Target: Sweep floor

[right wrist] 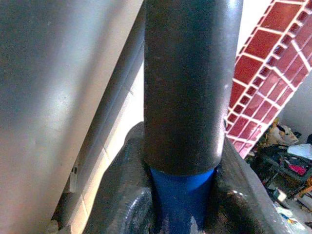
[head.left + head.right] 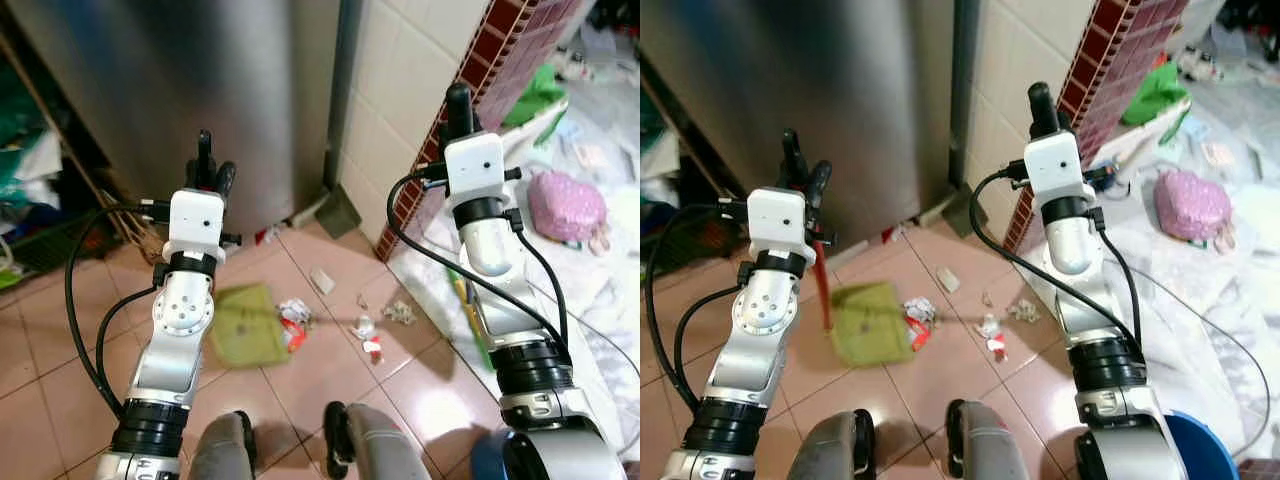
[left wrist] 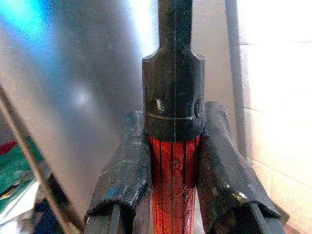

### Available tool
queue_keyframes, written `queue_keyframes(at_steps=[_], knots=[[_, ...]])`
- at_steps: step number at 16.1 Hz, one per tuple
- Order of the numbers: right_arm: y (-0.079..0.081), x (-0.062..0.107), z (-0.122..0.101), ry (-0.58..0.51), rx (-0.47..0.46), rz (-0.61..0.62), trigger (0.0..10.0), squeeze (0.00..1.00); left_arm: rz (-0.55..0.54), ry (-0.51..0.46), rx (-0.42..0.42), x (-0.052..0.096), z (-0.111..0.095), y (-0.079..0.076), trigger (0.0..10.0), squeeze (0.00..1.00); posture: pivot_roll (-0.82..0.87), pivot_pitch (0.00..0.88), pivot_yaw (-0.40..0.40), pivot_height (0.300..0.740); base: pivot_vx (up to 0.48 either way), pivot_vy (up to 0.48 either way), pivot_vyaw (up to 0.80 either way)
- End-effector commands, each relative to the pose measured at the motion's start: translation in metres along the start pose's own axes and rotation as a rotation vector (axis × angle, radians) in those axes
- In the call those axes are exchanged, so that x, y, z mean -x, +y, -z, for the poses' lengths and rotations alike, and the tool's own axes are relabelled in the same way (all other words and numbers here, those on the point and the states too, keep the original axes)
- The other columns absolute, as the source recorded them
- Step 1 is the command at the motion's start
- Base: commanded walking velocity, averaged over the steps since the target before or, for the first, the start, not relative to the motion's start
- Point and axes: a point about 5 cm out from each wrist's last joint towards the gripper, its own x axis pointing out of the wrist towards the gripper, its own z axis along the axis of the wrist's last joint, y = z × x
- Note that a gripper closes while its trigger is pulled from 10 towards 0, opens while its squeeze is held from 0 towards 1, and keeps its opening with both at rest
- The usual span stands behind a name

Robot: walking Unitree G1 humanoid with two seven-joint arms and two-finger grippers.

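Gripping stiff, light poles high up: left jaws (image 3: 173, 161) clamp the red black-capped dustpan handle (image 3: 173, 170), right jaws (image 1: 183, 195) the blue black-gripped broom handle (image 1: 183, 192); scraps of litter (image 2: 365, 325) strewn mid-floor.

A brushed, dully gleaming metal cabinet (image 2: 200, 90) stood over glossy terracotta floor tiles (image 2: 330, 370), beside smooth cream wall tiles (image 2: 400, 90) and crumpled paper scraps (image 2: 295, 315).

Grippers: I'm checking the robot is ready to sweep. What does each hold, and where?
Left gripper clamps a red handle just below its black end cap. Right gripper clamps a blue handle below its black grip.
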Motion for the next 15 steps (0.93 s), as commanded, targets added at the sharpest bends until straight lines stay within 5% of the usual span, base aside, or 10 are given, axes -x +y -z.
queue_keyframes(at_steps=[1,5,8,15], knots=[[-0.006,-0.003,-0.002,0.0,0.017,0.028,10.0,0.0,-0.013,0.001,-0.042,-0.002,-0.001,0.007,10.0,0.0,-0.04,0.198,-0.043,0.74,0.0,0.0,0.0],[-0.007,0.001,0.018,0.152,0.019,0.048,10.0,0.0,0.114,0.064,-0.013,0.001,0.012,-0.006,10.0,0.0,-0.04,0.201,-0.041,0.74,0.0,0.0,0.0],[-0.006,0.005,0.033,0.272,0.018,0.051,10.0,0.0,0.191,0.024,0.009,0.001,0.012,-0.018,10.0,0.0,-0.05,0.205,-0.043,0.74,0.0,0.0,0.0],[0.005,0.017,0.053,0.466,-0.206,0.048,10.0,0.0,0.349,-0.037,0.016,-0.003,0.015,-0.056,10.0,0.0,-0.07,0.204,-0.042,0.74,0.0,0.0,0.0]])
